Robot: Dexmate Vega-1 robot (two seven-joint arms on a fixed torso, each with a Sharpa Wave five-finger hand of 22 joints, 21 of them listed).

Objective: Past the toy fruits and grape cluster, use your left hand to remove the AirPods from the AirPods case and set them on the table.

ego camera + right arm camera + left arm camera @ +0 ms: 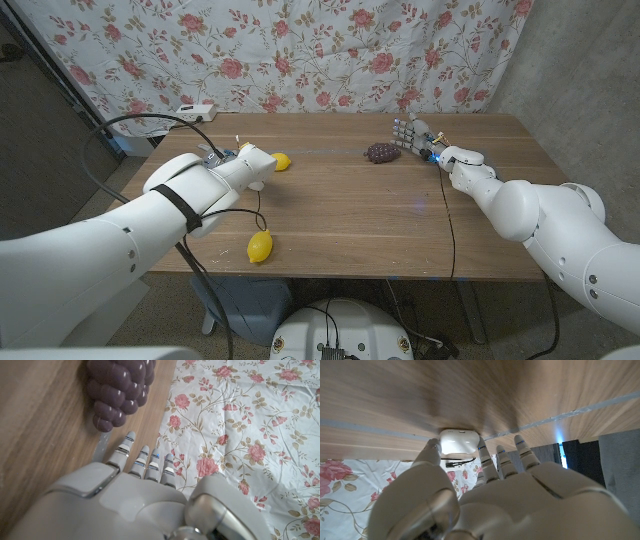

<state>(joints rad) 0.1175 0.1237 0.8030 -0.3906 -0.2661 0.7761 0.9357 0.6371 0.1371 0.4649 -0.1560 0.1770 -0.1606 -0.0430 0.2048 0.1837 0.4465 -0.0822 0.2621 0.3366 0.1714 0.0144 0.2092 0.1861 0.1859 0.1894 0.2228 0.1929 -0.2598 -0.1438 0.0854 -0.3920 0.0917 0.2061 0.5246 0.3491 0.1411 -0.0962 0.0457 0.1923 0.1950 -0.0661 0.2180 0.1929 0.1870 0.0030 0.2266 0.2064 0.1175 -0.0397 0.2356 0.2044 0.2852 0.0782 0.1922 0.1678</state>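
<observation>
Left hand (pixel 485 495) reaching, fingers spread wide, holding nothing, toward closed AirPods case (pixel 459 442) sitting at far left of desk (pixel 340 210), lining up for grasp. Right hand (pixel 420 138) idling open-fingered beside grape cluster (pixel 381 152).

Two lemons (pixel 260 246), one grape cluster (pixel 381 152), one AirPods case (pixel 459 442).
</observation>
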